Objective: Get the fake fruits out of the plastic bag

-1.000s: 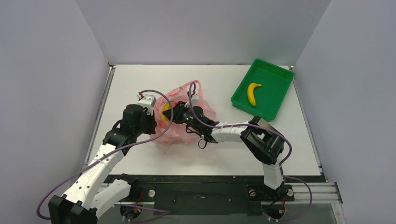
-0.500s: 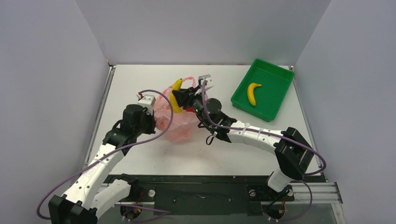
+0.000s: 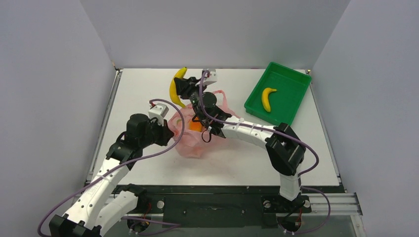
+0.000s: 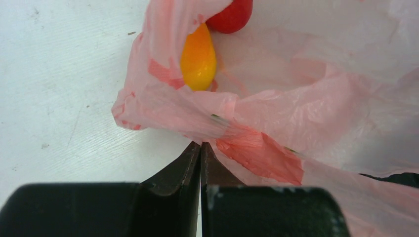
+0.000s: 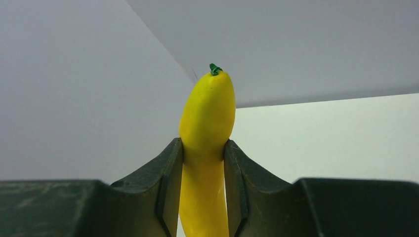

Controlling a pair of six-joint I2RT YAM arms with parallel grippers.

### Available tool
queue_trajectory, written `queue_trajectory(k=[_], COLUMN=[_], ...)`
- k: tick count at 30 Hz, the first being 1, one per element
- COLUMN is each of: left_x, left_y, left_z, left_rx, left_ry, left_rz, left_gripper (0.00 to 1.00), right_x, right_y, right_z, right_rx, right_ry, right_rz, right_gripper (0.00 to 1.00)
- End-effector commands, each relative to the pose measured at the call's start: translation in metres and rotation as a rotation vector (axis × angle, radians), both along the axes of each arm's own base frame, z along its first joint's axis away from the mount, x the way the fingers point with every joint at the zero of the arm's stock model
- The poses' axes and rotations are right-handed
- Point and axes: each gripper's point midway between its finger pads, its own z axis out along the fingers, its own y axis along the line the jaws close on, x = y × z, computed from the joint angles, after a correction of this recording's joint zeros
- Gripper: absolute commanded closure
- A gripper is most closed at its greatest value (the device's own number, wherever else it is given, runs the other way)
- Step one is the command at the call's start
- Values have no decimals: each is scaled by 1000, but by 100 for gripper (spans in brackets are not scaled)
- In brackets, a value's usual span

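Banana (image 5: 207,103) (green-tipped) in right end effector (image 5: 202,144)

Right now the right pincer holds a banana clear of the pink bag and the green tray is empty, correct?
No: the top external view shows a banana in the green tray. The right pincer does hold a second banana clear of the pink bag.

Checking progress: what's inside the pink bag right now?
An orange-yellow mango-like fruit and a red piece show at the mouth of the pink bag. Anything deeper is covered by crumpled plastic folds.
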Motion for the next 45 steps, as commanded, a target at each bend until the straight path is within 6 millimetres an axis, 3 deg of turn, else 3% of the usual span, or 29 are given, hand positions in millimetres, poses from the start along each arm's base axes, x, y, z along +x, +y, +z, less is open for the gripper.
queue_trajectory(k=[1, 4, 5, 6, 7, 10, 13, 18, 19, 22, 23, 30, 34, 38, 41, 45], left_x=[11, 17, 19, 19, 21, 21, 21, 18, 18, 18, 19, 20, 19, 17, 10, 9], left_y=[4, 24, 30, 31, 35, 42, 49, 51, 50, 46, 45, 44, 38, 31, 14, 13], left_z=[22, 20, 20, 20, 20, 23, 28, 33, 32, 28, 27, 14, 10, 10, 6, 1], left_rx=[-13, 44, 61, 66, 81, 96, 100, 93, 95, 102, 109, 144, 142, 118, 82, 91], left_ry=[-102, -114, -117, -115, -119, -131, -166, -202, -204, -185, -182, -164, -146, -167, -185, -188], left_rz=[37, 142, 171, 177, 199, 227, 261, 257, 252, 223, 216, 184, 149, 106, -3, -19], left_gripper=[100, 100, 100, 100, 100, 100, 100, 100, 100, 100, 100, 100, 100, 100, 100, 100], right_x=[4, 7, 9, 10, 12, 16, 30, 64, 75, 94, 100, 113, 112, 109, 112, 116], right_y=[3, -13, -23, -23, -34, -58, -108, -200, -228, -277, -300, -404, -442, -465, -471, -470], right_z=[55, 76, 97, 92, 109, 108, 103, 58, 41, 7, -13, -92, -121, -150, -165, -186], right_rx=[147, 163, 187, 151, 162, 99, 58, -18, -38, -90, -133, -303, -390, -480, -530, -577], right_ry=[-41, 11, 2, 44, 37, 82, 106, 214, 256, 335, 387, 614, 732, 815, 844, 878], right_rz=[-5, -17, -21, -1, -3, -4, -75, -263, -323, -423, -477, -738, -842, -883, -880, -848], right_gripper=[100, 100, 100, 100, 100, 100, 100, 100, 100, 100, 100, 100, 100, 95, 88, 70])
